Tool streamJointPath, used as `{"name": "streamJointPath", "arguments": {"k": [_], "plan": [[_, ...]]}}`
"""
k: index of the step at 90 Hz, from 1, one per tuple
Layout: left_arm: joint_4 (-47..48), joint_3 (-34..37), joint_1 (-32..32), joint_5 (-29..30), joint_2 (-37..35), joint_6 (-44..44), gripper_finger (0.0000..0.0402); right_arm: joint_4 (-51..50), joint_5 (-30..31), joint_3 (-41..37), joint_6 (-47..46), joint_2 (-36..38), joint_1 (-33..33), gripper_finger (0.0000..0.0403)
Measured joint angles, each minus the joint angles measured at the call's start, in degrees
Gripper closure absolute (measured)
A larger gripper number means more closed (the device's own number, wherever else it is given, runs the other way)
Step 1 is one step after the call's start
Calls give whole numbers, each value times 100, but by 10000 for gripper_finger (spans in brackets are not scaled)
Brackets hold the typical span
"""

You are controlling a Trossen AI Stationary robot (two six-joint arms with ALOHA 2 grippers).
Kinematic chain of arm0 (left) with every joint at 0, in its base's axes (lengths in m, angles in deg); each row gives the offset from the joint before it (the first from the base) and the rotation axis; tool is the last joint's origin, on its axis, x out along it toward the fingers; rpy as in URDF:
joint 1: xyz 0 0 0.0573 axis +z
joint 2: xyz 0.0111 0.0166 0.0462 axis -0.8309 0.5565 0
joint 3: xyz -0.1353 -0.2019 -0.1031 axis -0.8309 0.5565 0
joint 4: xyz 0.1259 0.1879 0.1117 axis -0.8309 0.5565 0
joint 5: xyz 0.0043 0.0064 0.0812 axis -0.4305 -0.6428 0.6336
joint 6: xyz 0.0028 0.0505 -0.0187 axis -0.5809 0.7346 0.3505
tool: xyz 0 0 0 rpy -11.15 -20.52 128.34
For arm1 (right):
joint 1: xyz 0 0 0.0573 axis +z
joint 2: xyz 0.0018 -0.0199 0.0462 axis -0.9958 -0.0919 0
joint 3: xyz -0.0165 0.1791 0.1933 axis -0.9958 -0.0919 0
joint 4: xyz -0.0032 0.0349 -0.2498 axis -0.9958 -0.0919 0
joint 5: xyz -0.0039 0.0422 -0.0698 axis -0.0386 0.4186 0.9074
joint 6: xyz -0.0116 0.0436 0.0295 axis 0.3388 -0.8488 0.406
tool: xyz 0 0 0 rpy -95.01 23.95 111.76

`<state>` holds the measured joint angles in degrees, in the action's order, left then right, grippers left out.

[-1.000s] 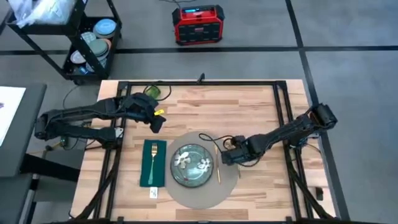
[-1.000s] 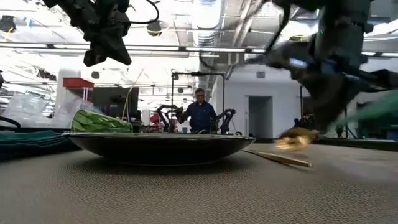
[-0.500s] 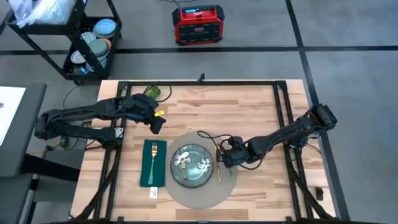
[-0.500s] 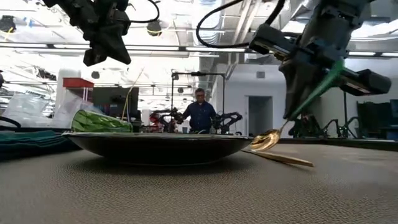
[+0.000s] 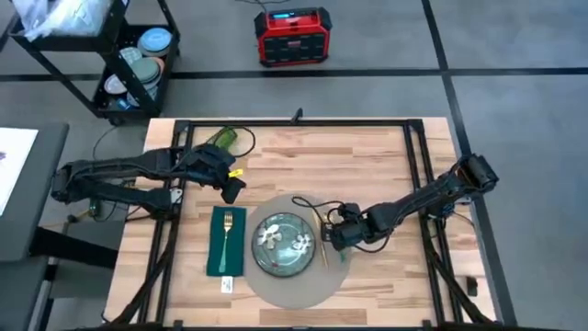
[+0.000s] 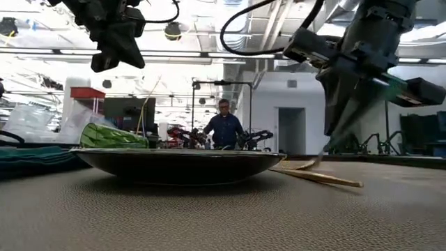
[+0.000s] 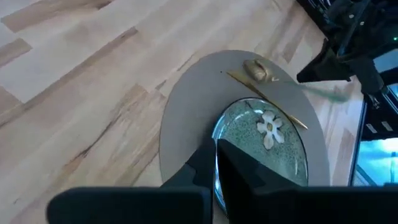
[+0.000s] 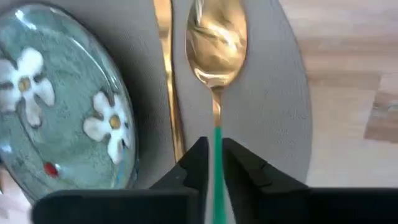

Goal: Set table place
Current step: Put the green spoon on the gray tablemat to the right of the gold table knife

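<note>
— Right gripper (image 5: 332,235)?
— Clamped on the green handle of a gold-bowled spoon (image 8: 216,43), fingers (image 8: 241,169) pinched tight around the thin stem. Hangs low over the right edge of the large flat round grey placemat (image 5: 296,296). Spoon bowl down near the mat surface; whether actually touching, cannot tell.

— And beside the spoon?
— A slim gold knife (image 8: 168,93), lying flat on the placemat just between the spoon and the dark green-grey plate with white flowers (image 5: 284,243). Spoon roughly parallel to it, close but apart.

— Left gripper (image 5: 233,189)?
— Raised above the large light wooden butcher-block table (image 5: 367,170), up-left of the placemat, well apart from the plate. Fingers (image 7: 239,171) drawn together with only a sliver between, holding nothing.

— Placemat relative to the right gripper?
— Directly beneath and to its left in the overhead view, centred near the front of the table, plate in the middle of it.

— Left of the plate?
— Dark green rectangular napkin (image 5: 225,262) with a gold fork (image 5: 226,232) on top — touching the placemat's left rim
</note>
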<state>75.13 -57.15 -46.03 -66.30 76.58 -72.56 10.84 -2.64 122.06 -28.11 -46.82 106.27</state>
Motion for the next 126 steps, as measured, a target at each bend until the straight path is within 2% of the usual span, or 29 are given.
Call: {"name": "streamJointPath", "arguments": {"k": [19, 35, 58, 79, 93, 106, 119, 126], "plan": [[-2, 0, -50, 2, 0, -135, 402, -141, -15, -35, 16, 0, 12, 282], [0, 0, -54, 2, 2, -279, 402, -242, 343, -37, 352, 0, -29, 268], [148, 0, -292, 6, 0, -729, 402, 82, 12, -37, 1942, 0, -425, 296], [484, 0, -518, 633, 1, -1144, 402, 264, -191, -37, 3362, -2, -957, 394], [449, 0, -522, 899, 2, -1367, 402, 724, -849, 4, 4296, -11, -1583, 402], [452, 0, -522, 933, 2, -1417, 402, 775, -984, 121, 4872, -11, -2026, 403], [452, 0, -522, 1076, 2, -1438, 402, 794, -1485, 306, 5309, -13, -2380, 403], [455, 0, -522, 1146, 2, -1456, 402, 764, -1539, 433, 5454, -138, -2449, 403]]}}
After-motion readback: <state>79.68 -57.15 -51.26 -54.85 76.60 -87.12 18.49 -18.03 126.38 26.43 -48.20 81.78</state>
